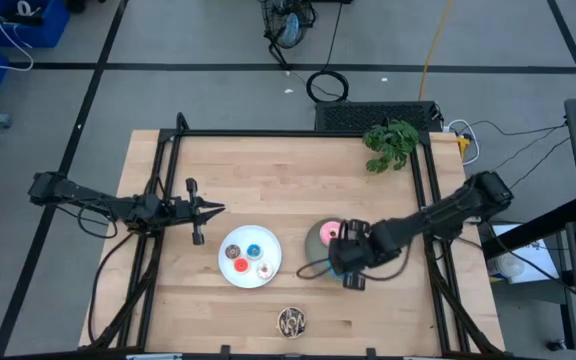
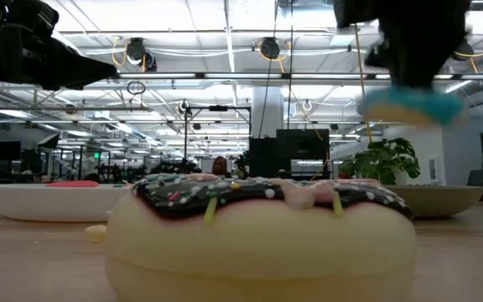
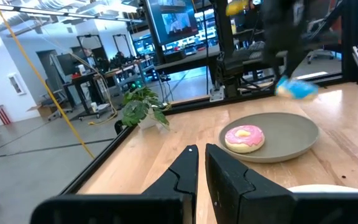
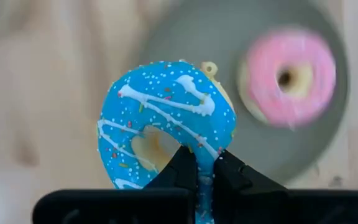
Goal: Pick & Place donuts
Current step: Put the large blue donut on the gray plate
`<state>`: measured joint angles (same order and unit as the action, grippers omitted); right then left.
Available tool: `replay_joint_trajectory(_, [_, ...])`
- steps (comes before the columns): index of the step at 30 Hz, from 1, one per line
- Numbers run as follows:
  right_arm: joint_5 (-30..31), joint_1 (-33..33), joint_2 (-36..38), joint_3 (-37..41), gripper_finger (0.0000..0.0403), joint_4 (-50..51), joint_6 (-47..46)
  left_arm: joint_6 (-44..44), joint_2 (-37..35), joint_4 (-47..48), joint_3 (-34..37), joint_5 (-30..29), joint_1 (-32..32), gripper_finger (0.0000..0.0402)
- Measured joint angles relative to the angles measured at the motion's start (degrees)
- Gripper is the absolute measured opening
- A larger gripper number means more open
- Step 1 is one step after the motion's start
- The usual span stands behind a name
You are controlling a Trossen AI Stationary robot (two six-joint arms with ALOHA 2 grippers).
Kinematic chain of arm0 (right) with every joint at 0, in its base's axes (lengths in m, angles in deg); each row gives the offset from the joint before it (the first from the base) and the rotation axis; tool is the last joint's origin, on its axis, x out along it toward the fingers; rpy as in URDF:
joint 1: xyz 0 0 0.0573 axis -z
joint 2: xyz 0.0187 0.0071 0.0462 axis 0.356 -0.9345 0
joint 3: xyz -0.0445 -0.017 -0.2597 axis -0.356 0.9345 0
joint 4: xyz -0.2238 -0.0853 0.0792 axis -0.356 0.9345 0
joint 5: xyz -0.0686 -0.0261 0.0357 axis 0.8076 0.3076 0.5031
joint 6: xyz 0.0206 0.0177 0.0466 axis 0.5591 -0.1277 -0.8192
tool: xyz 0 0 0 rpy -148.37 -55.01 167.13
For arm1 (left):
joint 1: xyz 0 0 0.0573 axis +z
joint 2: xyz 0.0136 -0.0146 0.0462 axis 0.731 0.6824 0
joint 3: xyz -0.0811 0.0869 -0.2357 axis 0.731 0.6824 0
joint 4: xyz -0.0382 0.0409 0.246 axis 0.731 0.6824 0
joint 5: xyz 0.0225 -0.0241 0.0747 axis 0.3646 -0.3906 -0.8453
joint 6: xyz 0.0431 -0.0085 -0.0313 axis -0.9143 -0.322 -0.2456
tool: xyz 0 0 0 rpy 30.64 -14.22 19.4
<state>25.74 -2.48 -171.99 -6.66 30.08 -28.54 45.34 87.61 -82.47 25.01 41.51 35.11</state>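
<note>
right gripper [image 4: 205,163]: clamped on the rim of the larger blue donut [image 4: 166,121], held up in the air above the grey plate [image 1: 320,240]; in the low view the blue donut [image 2: 412,106] hangs well clear of the table.
grey plate: right of centre, holds the pink donut [image 3: 245,137], lying flat on the plate's back part, toward the left arm.
left gripper [image 3: 201,149]: fingers nearly together, nothing between them; parked over the left part of the table, pointing toward the plates.
white plate [image 1: 227,264]: centre of table, just left of the grey plate; four tiny donuts on it – blue [image 1: 254,251], red [image 1: 241,266], brown [image 1: 233,252], white-pink [image 1: 263,269].
sprinkled dark brown donut [image 2: 260,239]: flat on the table at the near edge, apart from both plates, right in front of the low camera.
table [image 1: 268,170]: light wood top, black frame rails along both sides, a small green plant [image 1: 389,143] at the far right corner.
room: grey floor with dark lines, cables and a yellow cord behind the table, blue bins [image 1: 8,45] far left; open workshop with ceiling lights, desks and screens beyond.
</note>
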Motion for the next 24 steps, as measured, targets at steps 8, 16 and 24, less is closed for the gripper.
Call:
replay_joint_trajectory(8, [-7.1,5.6,0.7,12.1,0.0009,-4.9,2.2,-0.1,0.0,0.2,0.0,0.0,0.0,0.0037])
replay_joint_trajectory(16, [-8.8,9.2,0.6,16.4,0.0009,-10.5,3.2,-0.1,0.0,0.2,0.0,0.0,0.0,0.0037])
replay_joint_trajectory(24, [-9.2,11.1,0.6,16.4,0.0009,-11.5,3.7,-0.2,0.0,0.2,0.0,0.0,0.0,0.0037])
